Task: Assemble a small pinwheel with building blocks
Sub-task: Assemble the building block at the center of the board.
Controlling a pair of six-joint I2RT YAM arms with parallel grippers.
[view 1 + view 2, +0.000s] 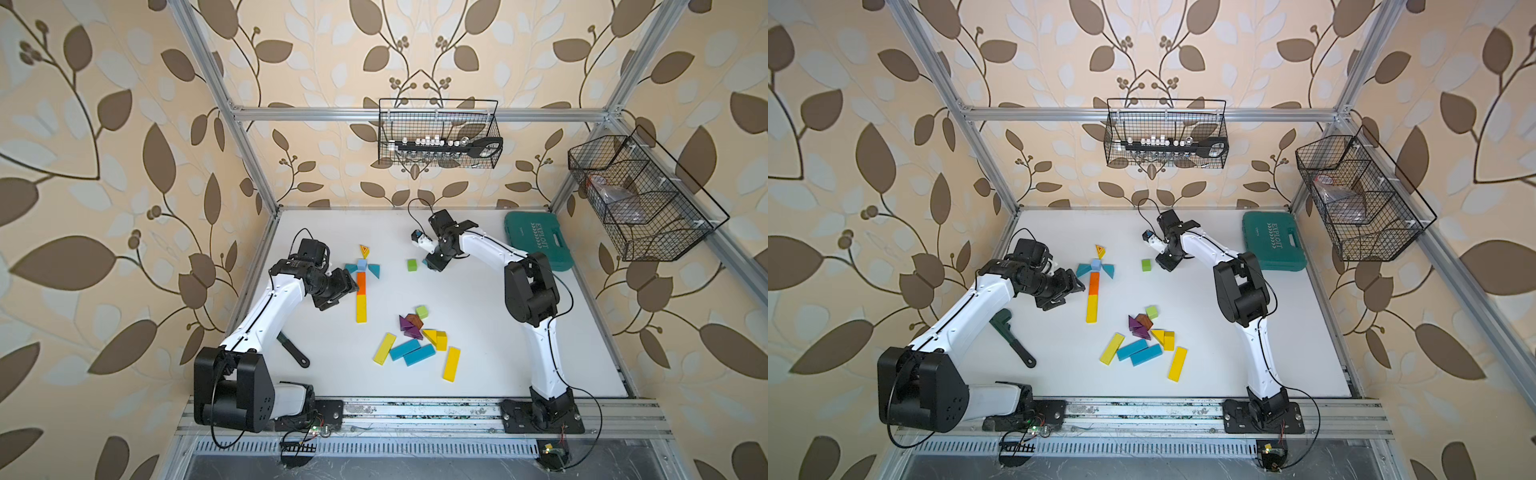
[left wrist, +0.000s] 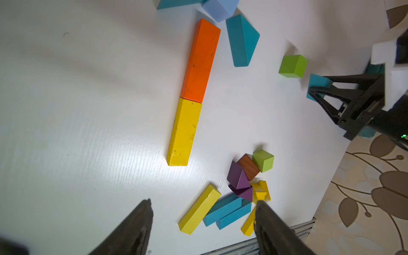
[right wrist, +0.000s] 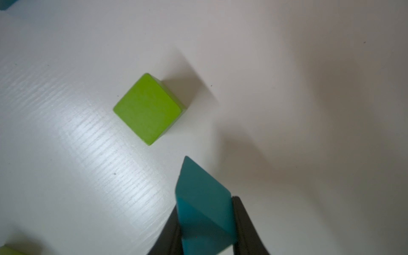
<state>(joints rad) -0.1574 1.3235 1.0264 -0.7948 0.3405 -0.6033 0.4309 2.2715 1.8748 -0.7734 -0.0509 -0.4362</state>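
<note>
Right wrist view: right gripper point(image 3: 205, 205) clamped on teal wedge point(image 3: 198, 183), well apart from light-blue cube point(image 1: 361, 264); left gripper point(image 2: 203, 201) agape, empty; carry wedge level, lower beside the green cube without nudging placed blocks point(image 1: 374, 271).

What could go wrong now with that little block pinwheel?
1. The right gripper holds a teal wedge that sticks out past its tips; it might twist or slip out.
2. The green cube lies near that wedge and could get knocked.
3. The open left gripper hangs near the stem's orange bar and yellow bar; a careless move may push them apart.
</note>
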